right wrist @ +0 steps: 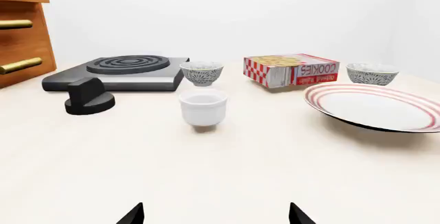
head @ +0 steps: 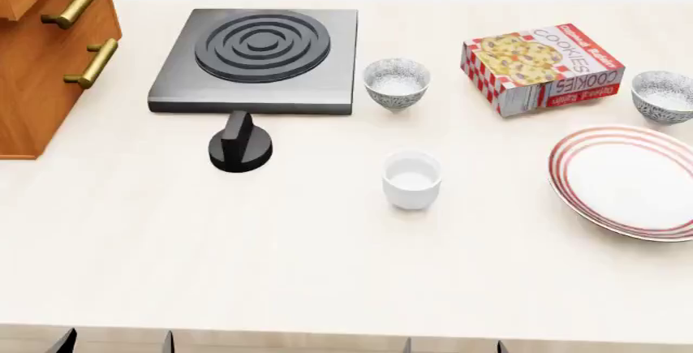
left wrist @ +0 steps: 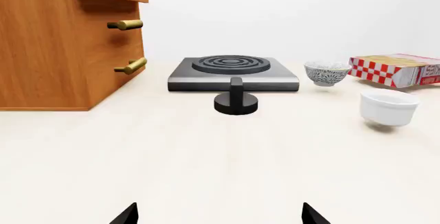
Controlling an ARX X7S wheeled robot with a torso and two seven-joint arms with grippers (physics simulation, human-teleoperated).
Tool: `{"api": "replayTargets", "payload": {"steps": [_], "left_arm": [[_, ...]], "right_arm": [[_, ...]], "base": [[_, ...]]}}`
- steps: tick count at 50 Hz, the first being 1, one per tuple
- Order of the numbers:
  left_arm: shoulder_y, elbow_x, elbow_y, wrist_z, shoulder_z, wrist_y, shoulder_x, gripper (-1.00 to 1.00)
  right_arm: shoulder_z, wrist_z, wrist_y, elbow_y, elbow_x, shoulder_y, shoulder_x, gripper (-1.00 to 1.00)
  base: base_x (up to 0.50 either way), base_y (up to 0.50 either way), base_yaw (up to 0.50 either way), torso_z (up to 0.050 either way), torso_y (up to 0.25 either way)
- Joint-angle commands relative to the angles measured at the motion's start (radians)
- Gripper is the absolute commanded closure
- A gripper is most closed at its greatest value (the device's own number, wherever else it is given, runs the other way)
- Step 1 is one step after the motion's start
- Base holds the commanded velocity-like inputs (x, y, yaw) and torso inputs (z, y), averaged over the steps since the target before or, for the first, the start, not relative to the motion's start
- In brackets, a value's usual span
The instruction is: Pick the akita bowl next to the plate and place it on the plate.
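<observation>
The akita bowl (head: 663, 95), grey-and-white patterned, stands at the far right just behind the plate (head: 626, 181), a wide white plate with red rim rings. In the right wrist view the akita bowl (right wrist: 371, 73) sits beyond the plate (right wrist: 374, 105). A second identical bowl (head: 397, 82) stands next to the hob, far from the plate. My left gripper (left wrist: 220, 216) and right gripper (right wrist: 216, 216) are both open and empty, low over the table's near edge. In the head view only the tips of the left gripper (head: 116, 343) and right gripper (head: 455, 346) show.
A plain white cup (head: 411, 179) stands mid-table. A black hob (head: 260, 49) with a loose black knob (head: 239, 144) lies at the back left. A wooden drawer cabinet (head: 44, 36) is at the far left. A cookie box (head: 541, 67) lies between the two bowls.
</observation>
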Motion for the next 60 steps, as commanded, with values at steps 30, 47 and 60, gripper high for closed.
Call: {"api": "replayTargets", "payload": {"steps": [30,47,60], "left_arm": [[0.021,-0.267,0.193,-0.017,0.027,-0.170,-0.093,-1.00],[-0.129,-0.454,0.283,-0.110,-0.166,-0.407,-0.203,-1.00],[-0.195,-0.492,0.145,-0.097,-0.281,-0.339,-0.240,-1.00]], "right_arm": [[-0.075,0.082,0.152,-0.184,0.105,-0.016,0.091,-1.00],[-0.040,0.081,0.553,-0.660,0.305,0.087,0.149,-1.00],[0.069,0.091,0.664,-0.795,0.486,0.216,0.163,-1.00]], "base": [[0.00,0.00,0.00,0.000,0.000],[0.00,0.00,0.00,0.000,0.000],[0.00,0.00,0.00,0.000,0.000]]}}
